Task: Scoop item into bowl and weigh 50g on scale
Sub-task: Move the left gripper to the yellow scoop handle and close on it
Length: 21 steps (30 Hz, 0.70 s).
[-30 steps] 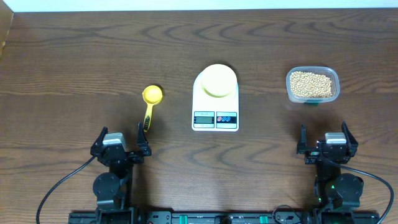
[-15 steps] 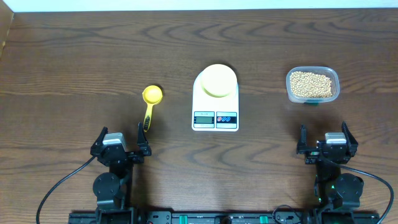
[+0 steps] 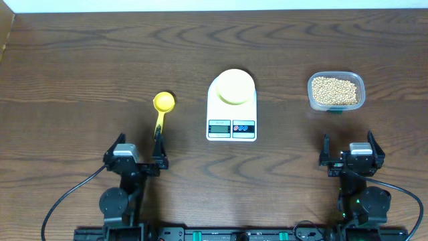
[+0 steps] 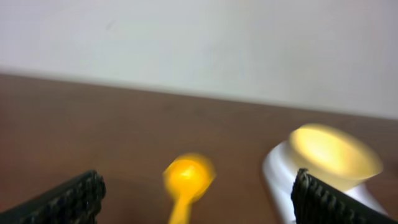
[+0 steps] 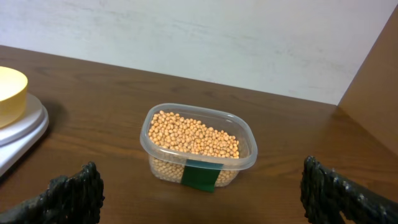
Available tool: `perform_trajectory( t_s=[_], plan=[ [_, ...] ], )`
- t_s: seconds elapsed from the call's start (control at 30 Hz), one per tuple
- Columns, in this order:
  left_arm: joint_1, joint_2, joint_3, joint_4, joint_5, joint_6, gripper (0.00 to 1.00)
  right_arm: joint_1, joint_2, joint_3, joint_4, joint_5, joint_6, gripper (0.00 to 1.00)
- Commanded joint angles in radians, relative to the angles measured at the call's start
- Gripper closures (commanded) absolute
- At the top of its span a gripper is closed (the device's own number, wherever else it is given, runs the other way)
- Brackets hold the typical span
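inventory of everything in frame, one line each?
scale: one, white, table centre
bowl: one, pale yellow, on the scale's platform
beans: many, tan, in the tub
tub: one, clear with a green label, right of the scale
scoop: one, yellow, left of the scale, handle toward the left gripper
table: one, dark wood
left gripper: one, black, near edge, left side, open
right gripper: one, black, near edge, below the tub, open
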Motion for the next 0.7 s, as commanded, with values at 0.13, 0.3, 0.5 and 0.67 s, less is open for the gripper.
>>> perform_trajectory(
  t_s=[0.13, 0.3, 0.5, 0.67],
  plan=[
    [0.001, -0.005, 0.011, 0.262, 0.202, -0.047, 0.02, 0.007, -0.004, -0.001, -0.004, -0.005, -0.006, 0.01],
    [0.001, 0.020, 0.125, 0.260, 0.193, 0.143, 0.02, 0.007, -0.004, -0.001, -0.004, -0.005, -0.006, 0.01],
    [0.012, 0.272, 0.503, -0.146, 0.119, 0.165, 0.02, 0.007, -0.004, -0.001, -0.004, -0.005, -0.006, 0.01],
    [0.012, 0.595, 0.835, -0.607, 0.129, 0.165, 0.02, 0.007, -0.004, -0.001, -0.004, -0.005, -0.007, 0.01]
  ],
)
